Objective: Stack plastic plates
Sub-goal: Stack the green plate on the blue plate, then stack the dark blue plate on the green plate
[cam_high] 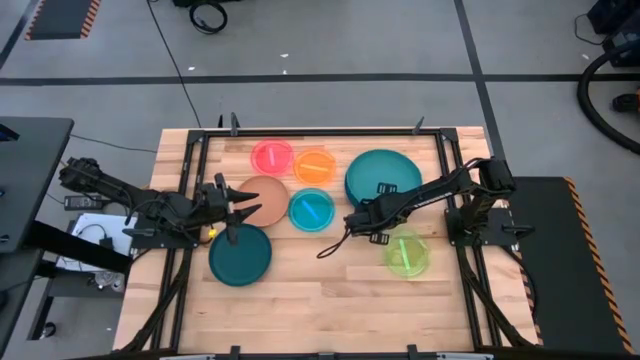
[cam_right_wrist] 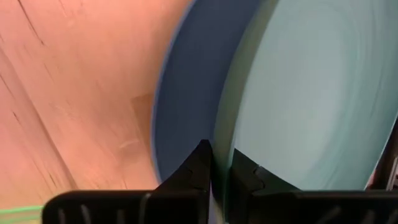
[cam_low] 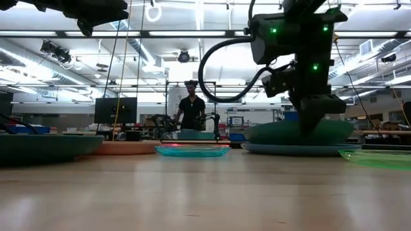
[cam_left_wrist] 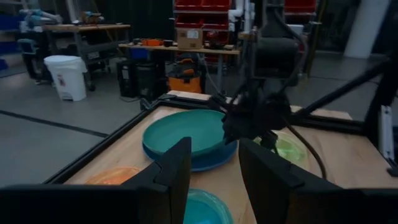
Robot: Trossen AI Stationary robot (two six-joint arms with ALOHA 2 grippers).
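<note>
A large teal plate (cam_high: 385, 175) is held tilted over a large blue plate (cam_left_wrist: 212, 160) at the far right of the table. My right gripper (cam_right_wrist: 219, 171) is down at the near-left rim of this pair, its fingers almost together. The other plates lie singly on the wood: pink (cam_high: 271, 155), orange (cam_high: 314, 165), cyan (cam_high: 311, 209), tan (cam_high: 265, 198), dark teal (cam_high: 240, 254) and lime green (cam_high: 407, 254). My left gripper (cam_high: 235, 212) hangs open, well above the table, over the tan and dark teal plates and touches nothing. My right gripper has the large teal plate's rim (cam_right_wrist: 222, 146) between its two fingers (cam_right_wrist: 193, 171), at the plate's near-left edge. One finger is on the blue plate's side and one over the teal inside. It comes from above, slanting down. The teal plate is tilted up off the blue plate (cam_low: 289, 149).
A black frame (cam_high: 330, 131) runs around the tabletop. The near part of the table is bare wood (cam_high: 330, 300). A person (cam_low: 191, 109) stands in the room far behind the table.
</note>
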